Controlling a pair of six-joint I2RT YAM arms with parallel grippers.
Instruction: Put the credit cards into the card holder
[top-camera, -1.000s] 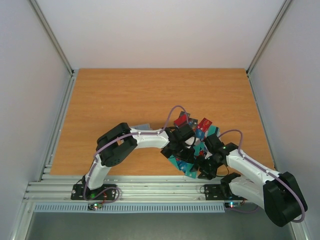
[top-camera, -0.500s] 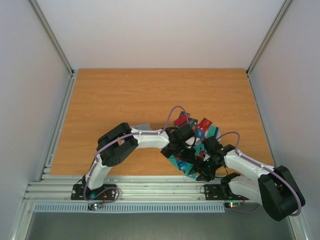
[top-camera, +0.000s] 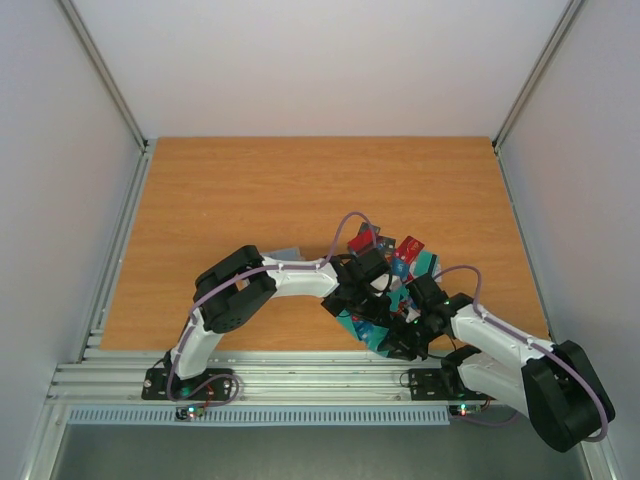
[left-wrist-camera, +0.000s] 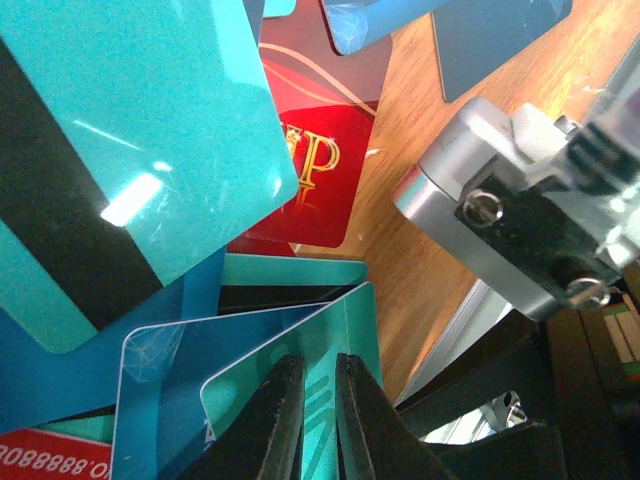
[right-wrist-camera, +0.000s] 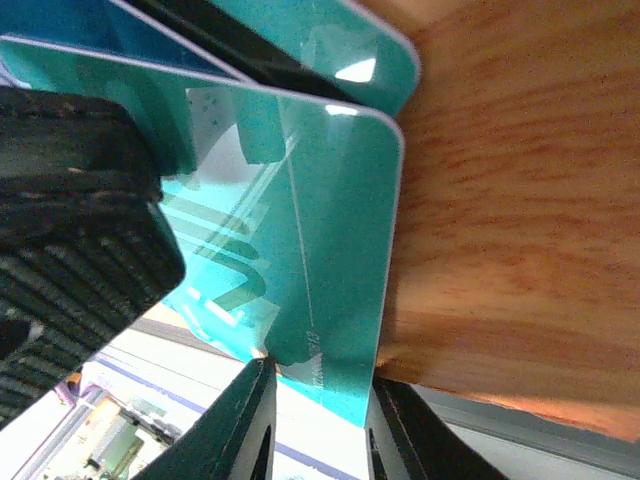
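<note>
Top view. The credit cards (top-camera: 405, 250) lie in a loose pile on the table (top-camera: 250, 190), right of centre. The patterned teal card (top-camera: 376, 342) is the nearest of them, at the table's near edge. The left gripper (top-camera: 372, 312) is down just behind that card and the right gripper (top-camera: 398, 340) is just to its right. Neither finger gap is readable from here. Well to the card's left, behind the left arm, lies a greyish flat piece (top-camera: 285, 251); I cannot tell whether it is the card holder.

Left wrist. The left gripper (left-wrist-camera: 320, 362) has its fingers drawn almost together with a thin slit between them. The tips are on the face of the patterned teal card (left-wrist-camera: 310, 330), and nothing is seen pinched. A red card (left-wrist-camera: 315, 165) and a black-striped teal card (left-wrist-camera: 150, 130) lie beyond it. A grey metal housing (left-wrist-camera: 470, 200) stands to its right.

Right wrist. One corner of the patterned teal card (right-wrist-camera: 300, 220) juts past the table (right-wrist-camera: 500, 200) edge. The right gripper (right-wrist-camera: 318, 385) has its fingers apart, one on each side of that corner; I cannot tell whether they touch it. A ribbed black pad (right-wrist-camera: 70, 250) covers the card's left part.
</note>
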